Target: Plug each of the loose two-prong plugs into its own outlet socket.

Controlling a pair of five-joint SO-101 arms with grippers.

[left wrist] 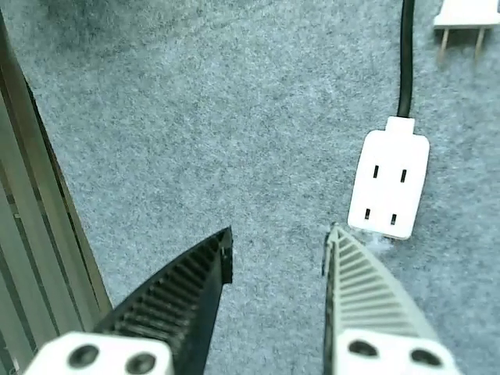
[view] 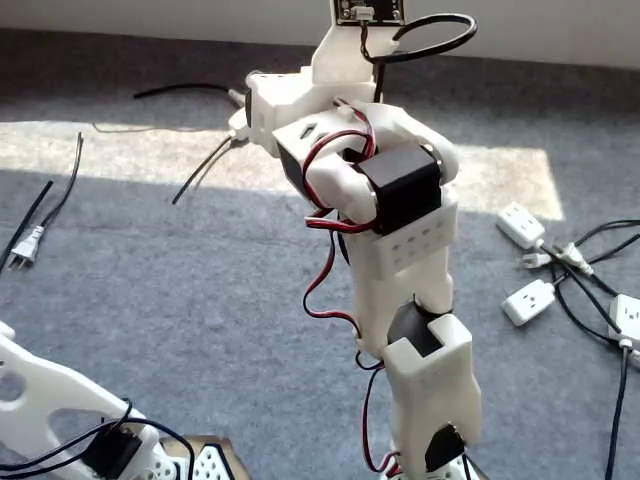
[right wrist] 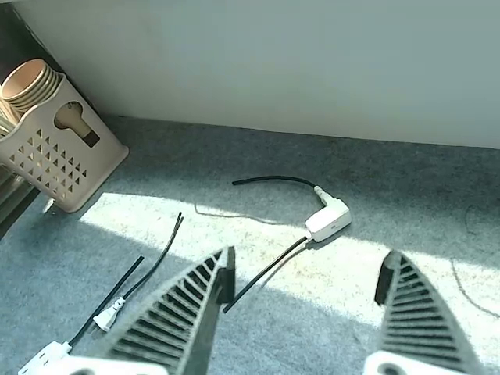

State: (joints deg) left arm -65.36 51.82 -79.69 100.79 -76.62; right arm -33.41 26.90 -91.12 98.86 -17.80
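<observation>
three white outlet sockets lie flat on the grey carpet at the right of the high view: one upper [view: 520, 225], one lower [view: 528, 301], one at the edge [view: 627, 318]. a white plug [view: 545, 260] lies between the first two, and a black-corded plug [view: 25, 248] lies unplugged at far left.

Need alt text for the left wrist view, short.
The left gripper hangs open over grey carpet, its white fingertip close beside a white outlet block with two pairs of slots. A black cord runs from the block, and a loose white two-prong plug lies farther off.
</observation>
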